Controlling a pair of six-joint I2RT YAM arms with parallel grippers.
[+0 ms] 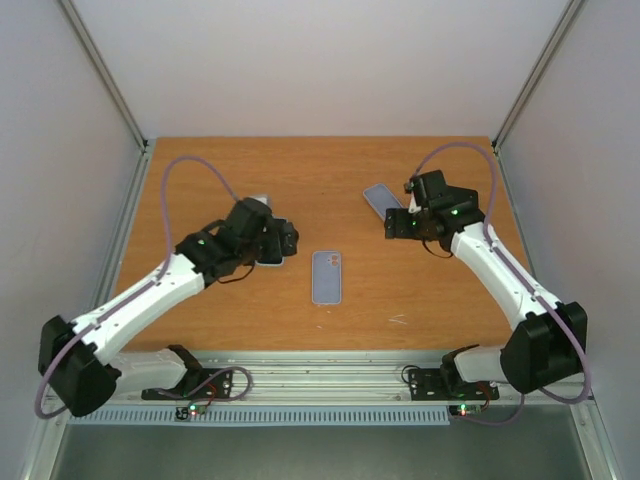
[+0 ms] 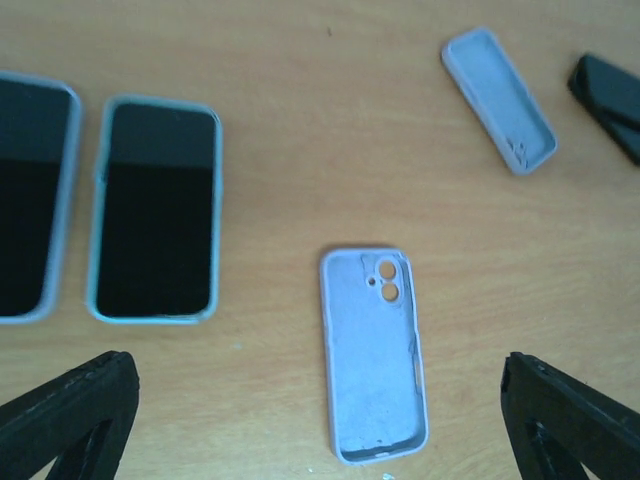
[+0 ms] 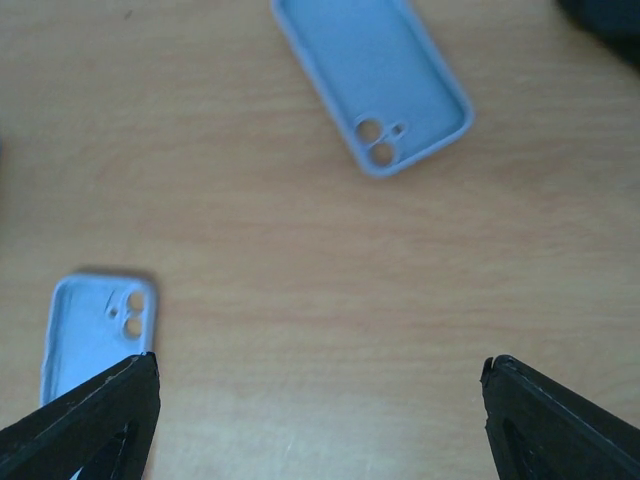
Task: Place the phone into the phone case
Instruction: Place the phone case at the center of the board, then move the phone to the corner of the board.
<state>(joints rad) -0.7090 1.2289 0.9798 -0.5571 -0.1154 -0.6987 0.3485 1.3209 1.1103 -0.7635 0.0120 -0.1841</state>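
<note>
Phone (image 2: 155,208) lies screen-up on the table (image 2: 270,120), left of the empty phone case (image 2: 375,355) and apart from it; a 2nd phone (image 2: 30,195) sits just beside it.

Risks: 2 phones and 2 cases invite a mismatch. A flat phone offers little edge, so it could slide when pinched.

Left gripper (image 2: 315,365): jaws wide open, holding and touching nothing.

Right gripper (image 3: 320,365): jaws wide open, empty, near the far case (image 3: 375,85).
</note>
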